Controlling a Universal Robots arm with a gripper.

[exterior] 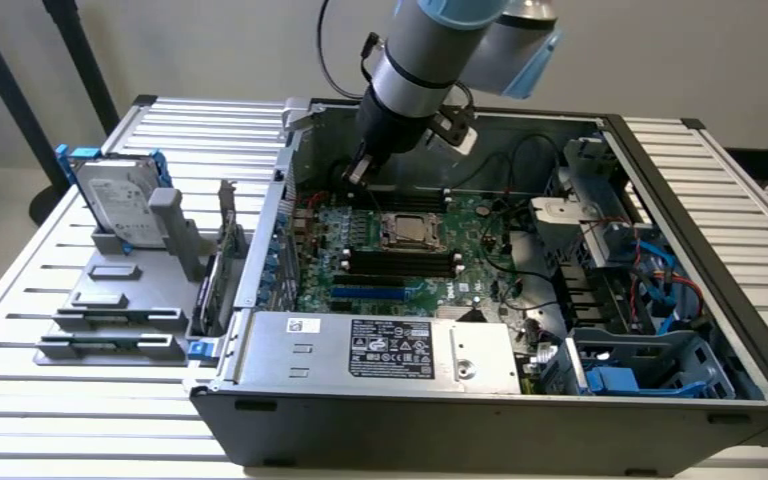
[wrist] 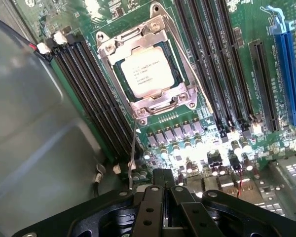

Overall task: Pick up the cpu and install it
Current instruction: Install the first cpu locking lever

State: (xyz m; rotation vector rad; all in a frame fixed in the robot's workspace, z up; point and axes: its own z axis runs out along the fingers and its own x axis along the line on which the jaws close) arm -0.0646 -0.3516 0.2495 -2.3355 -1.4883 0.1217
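Mobo [wrist: 164, 126], cpu [wrist: 147, 73] in socket [wrist: 186, 100], claw [wrist: 163, 177] closed nearby

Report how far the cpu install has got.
Done: the cpu already sits on the motherboard, inside the socket's metal frame. In hand: nothing; the gripper is shut and empty, hovering over the board beside that frame. Left: whether the frame is latched cannot be told.

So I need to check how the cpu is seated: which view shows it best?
The wrist view: the cpu appears close up, lying flat inside its metal socket frame, with its printed top visible. The exterior view shows it as a small silver square on the motherboard.
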